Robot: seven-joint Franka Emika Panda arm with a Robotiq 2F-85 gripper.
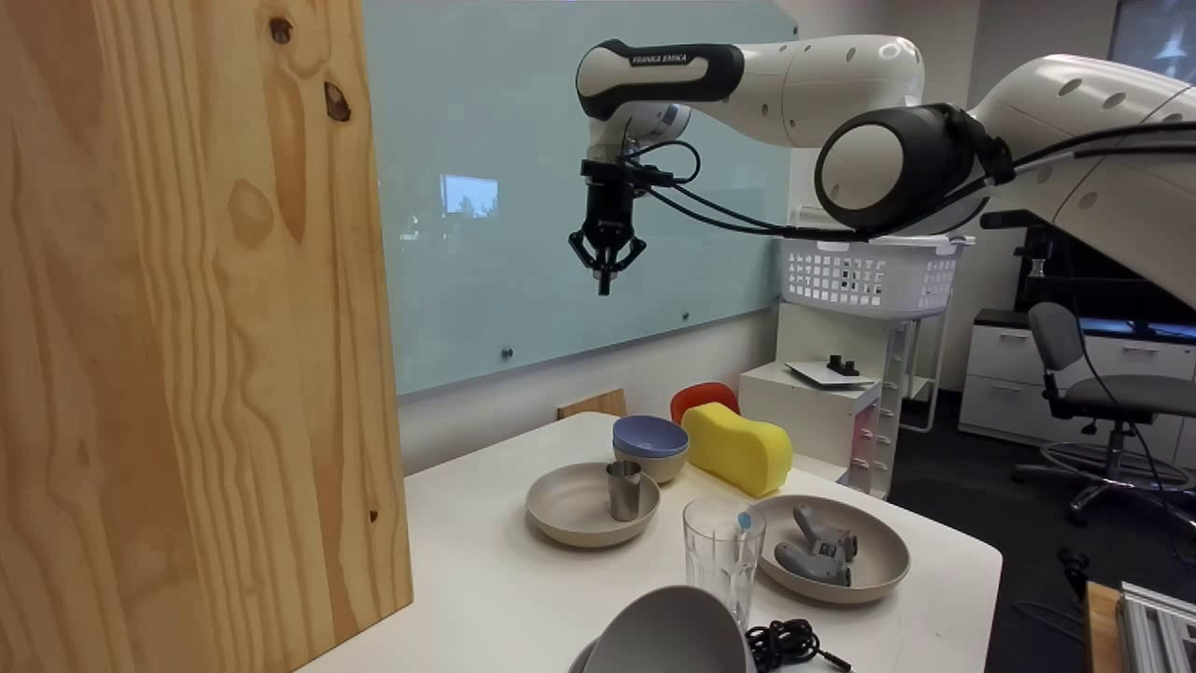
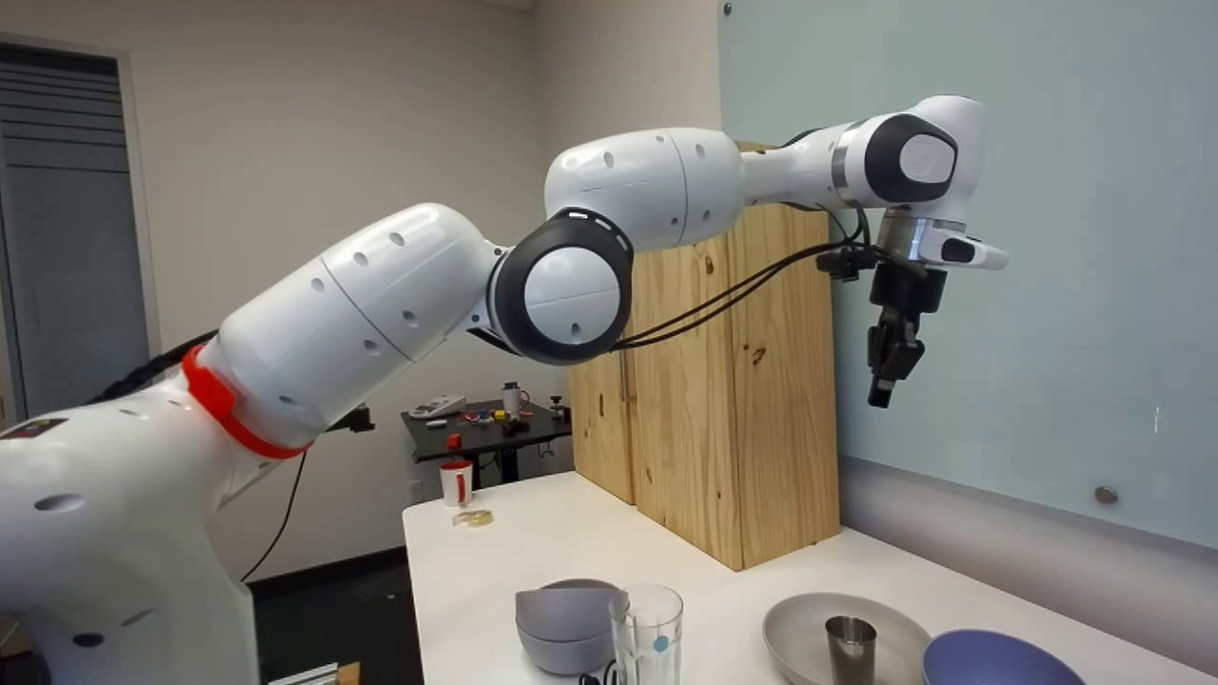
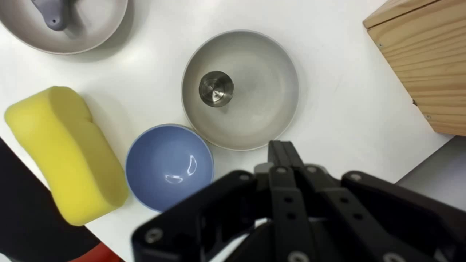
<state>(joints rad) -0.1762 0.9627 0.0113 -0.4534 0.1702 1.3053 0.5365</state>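
My gripper (image 1: 605,284) points down, shut and empty, high above the white table; it also shows in an exterior view (image 2: 881,394) and the wrist view (image 3: 282,145). Below it stands a wide beige dish (image 3: 265,91) with a metal cup (image 3: 216,89) upright inside, off centre. The cup shows in both exterior views (image 1: 624,492) (image 2: 851,653). A blue bowl (image 3: 167,167) sits beside the dish, stacked on a beige bowl (image 1: 659,467). A yellow sponge-like block (image 3: 54,145) stands beside the blue bowl. The gripper touches nothing.
Another beige dish (image 1: 883,565) holds a grey controller (image 1: 822,551). A clear glass (image 1: 724,561), grey bowls (image 2: 568,630) and a black cable (image 1: 785,645) are nearby. A tall wooden box (image 2: 690,419) stands on the table. A glass board (image 1: 561,308) hangs behind. A mug (image 2: 457,485) stands farther off.
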